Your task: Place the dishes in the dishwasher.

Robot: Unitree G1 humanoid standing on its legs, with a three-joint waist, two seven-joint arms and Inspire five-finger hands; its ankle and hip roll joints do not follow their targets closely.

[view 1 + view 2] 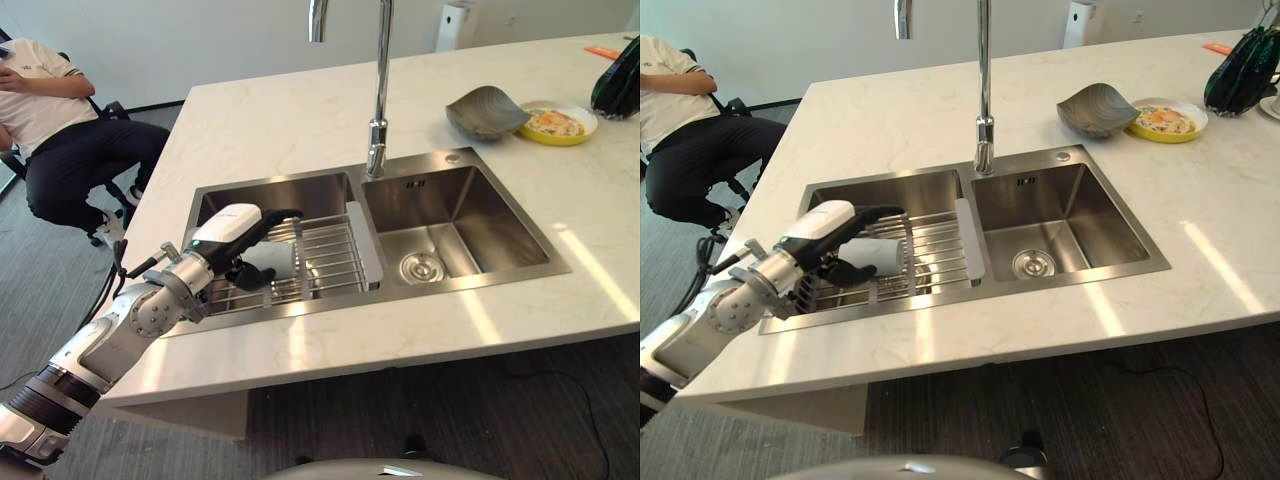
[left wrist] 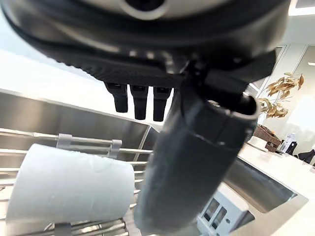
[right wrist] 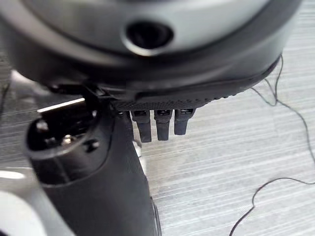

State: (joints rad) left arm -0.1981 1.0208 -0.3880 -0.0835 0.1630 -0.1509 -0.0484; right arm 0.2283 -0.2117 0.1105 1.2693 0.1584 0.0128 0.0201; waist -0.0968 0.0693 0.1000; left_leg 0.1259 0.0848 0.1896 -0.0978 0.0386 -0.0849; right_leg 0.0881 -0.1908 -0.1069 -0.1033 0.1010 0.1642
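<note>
Now left hand (image 1: 232, 238) over cup (image 1: 272, 260) on sink rack (image 1: 330, 262), fingers straight

There is one double sink (image 1: 455, 160) with two basins and one tap (image 1: 378, 90) at its 12 o'clock. One wire rack (image 1: 325, 262) lies over the left basin, and one pale cup (image 1: 272, 259) lies on its side on it. At 2 o'clock of the sink stand two dishes: one grey bowl (image 1: 486, 111) and one yellow plate (image 1: 560, 124). One person (image 1: 55, 130) sits at 10 o'clock. One robot hand, the left hand (image 1: 232, 232), is over the rack.
</note>
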